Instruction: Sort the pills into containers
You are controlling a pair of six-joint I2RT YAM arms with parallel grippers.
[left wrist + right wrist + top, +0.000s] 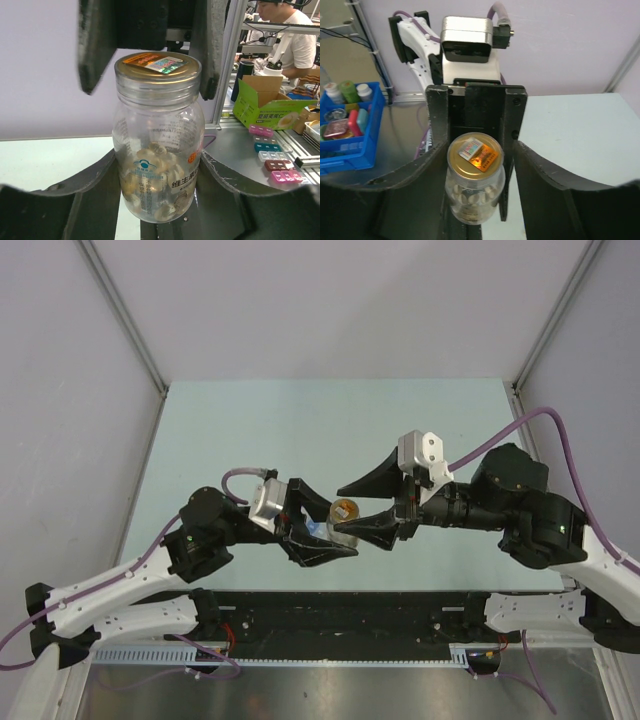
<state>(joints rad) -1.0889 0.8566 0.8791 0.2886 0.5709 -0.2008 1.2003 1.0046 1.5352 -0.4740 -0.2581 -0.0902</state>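
A stubby clear jar [343,521] with a gold lid [473,155] holds many pale tan pills [159,159]. My left gripper [322,537] is shut on the jar's lower body [157,150] and holds it up above the table's near edge. My right gripper [367,503] is open, with its two fingers on either side of the lid. In the right wrist view its left finger [405,195] is close to the lid and its right finger [555,195] stands apart. The slim vial with the blue cap is out of view. No loose pills show.
The pale green table [330,430] lies beyond both arms, with grey walls around it. Off the table are a blue bin of small bottles [350,125], a green carton [265,107] and coloured pill organisers [272,150].
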